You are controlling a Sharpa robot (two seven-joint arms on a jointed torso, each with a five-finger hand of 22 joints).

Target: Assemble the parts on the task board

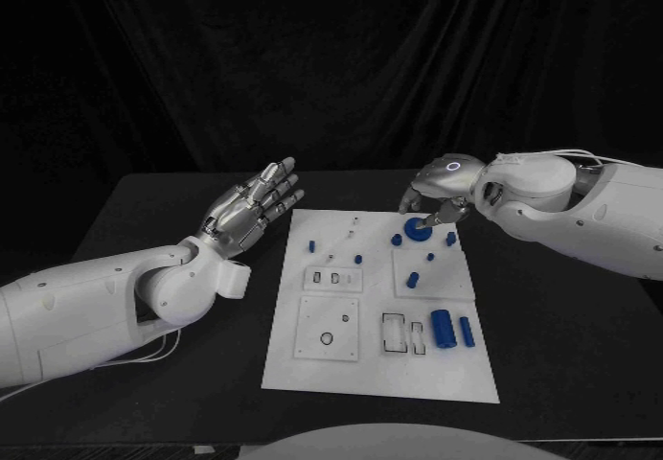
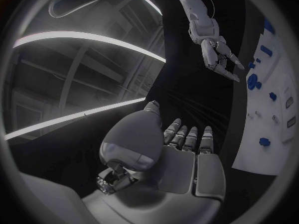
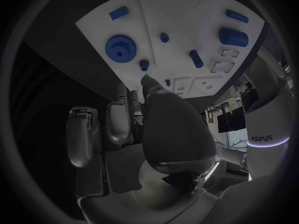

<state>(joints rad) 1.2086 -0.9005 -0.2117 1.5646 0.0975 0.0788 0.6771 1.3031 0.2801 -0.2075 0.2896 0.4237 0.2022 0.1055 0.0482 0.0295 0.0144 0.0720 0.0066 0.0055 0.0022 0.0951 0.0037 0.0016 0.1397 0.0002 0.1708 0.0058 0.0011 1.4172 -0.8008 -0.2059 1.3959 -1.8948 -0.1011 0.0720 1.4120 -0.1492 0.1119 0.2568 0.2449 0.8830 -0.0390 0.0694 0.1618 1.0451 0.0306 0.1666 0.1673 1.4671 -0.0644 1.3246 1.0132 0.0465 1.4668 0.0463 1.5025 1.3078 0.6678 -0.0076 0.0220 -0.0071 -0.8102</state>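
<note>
The white task board [image 1: 373, 307] lies in the middle of the black table. A blue gear [image 1: 415, 227] sits near its far right corner, with small blue pegs [image 1: 413, 281] around it. A thick blue cylinder [image 1: 443, 327] and a slim one [image 1: 468, 332] lie lower right. My right hand [image 1: 440, 196] hovers just above and behind the gear, fingers pointing down and apart, holding nothing. In the right wrist view the gear [image 3: 120, 48] lies beyond my fingertips [image 3: 147, 80]. My left hand [image 1: 256, 206] is held flat and open left of the board.
Raised white plates with slots [image 1: 333, 278] and a ring-shaped hole [image 1: 328, 338] sit on the board's left half. Rectangular cut-outs [image 1: 396, 333] lie beside the thick cylinder. Bare black table [image 1: 566, 326] surrounds the board. The left wrist view shows my right hand [image 2: 218, 55] above the board [image 2: 274, 114].
</note>
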